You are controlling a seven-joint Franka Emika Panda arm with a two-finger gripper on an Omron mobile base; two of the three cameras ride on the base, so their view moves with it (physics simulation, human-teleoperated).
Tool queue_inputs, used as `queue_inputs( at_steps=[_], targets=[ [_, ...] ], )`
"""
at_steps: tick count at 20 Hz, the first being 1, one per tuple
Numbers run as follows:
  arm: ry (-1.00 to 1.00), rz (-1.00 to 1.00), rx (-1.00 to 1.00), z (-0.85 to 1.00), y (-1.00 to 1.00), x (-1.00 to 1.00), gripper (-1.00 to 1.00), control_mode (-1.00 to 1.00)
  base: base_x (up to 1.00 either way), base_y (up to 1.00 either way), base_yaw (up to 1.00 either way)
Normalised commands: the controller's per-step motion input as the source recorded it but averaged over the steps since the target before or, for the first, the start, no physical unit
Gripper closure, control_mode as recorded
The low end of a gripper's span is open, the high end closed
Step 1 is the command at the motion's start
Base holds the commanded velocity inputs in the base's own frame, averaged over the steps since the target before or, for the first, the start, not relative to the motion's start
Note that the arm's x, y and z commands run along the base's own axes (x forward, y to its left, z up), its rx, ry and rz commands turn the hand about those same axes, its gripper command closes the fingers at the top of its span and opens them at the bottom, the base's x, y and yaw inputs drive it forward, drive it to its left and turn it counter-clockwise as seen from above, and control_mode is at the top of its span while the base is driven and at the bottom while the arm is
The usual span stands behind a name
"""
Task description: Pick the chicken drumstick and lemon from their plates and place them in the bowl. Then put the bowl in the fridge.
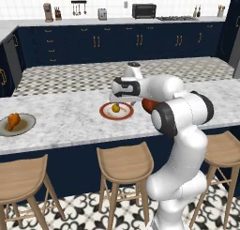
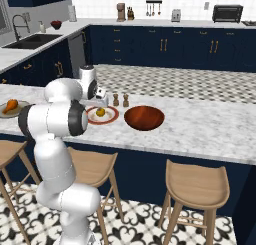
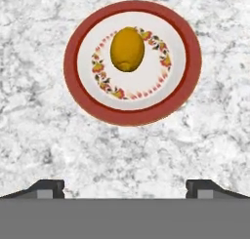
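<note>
Step in hand: by my reading, the approach to the lemon (image 3: 127,49); nothing has been moved into the bowl (image 2: 144,117) yet.
Tool: the tool (image 3: 125,187) hangs above the desk (image 3: 44,135), its two dark tips spread wide apart and holding nothing.
Lemon: it lies on the red-rimmed white plate (image 3: 73,82), slightly off centre, ahead of the tool in the hand view rather than between its tips.
Chicken drumstick: the chicken drumstick (image 1: 13,120) rests on the pale grey-green plate (image 1: 28,126), well apart from the arm, far along the desk.
Bowl: empty, just beside the red-rimmed plate on the desk.
Next move: likely to bring the tool forward until the tips straddle the lemon, then descend and close across its narrower width.
Lemon shape: smooth yellow-orange oval with a small nub at one end; it may roll if nudged.
Plate surface: flat, glossy, with a ring of small red and orange painted motifs inside the rim.
Bowl material: deep, glossy, reddish-brown.
Desk surface: grey-veined white marble, smooth and level.
</note>
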Motion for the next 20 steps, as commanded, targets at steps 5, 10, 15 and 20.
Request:
queue_inputs(
  at_steps=[5,10,15,20],
  targets=[
    [0.01,0.0,-0.01,-0.61,0.0,0.53,-1.0,-1.0,0.0,0.0,0.0],
    [0.0,0.0,0.0,-0.59,0.01,0.42,-1.0,-1.0,0.0,0.0,0.0],
    [0.0,0.0,0.0,-0.31,0.03,0.35,-1.0,-1.0,0.0,0.0,0.0],
    [0.0,0.0,0.0,-0.32,0.15,0.39,1.0,-1.0,0.0,0.0,0.0]
  ],
)
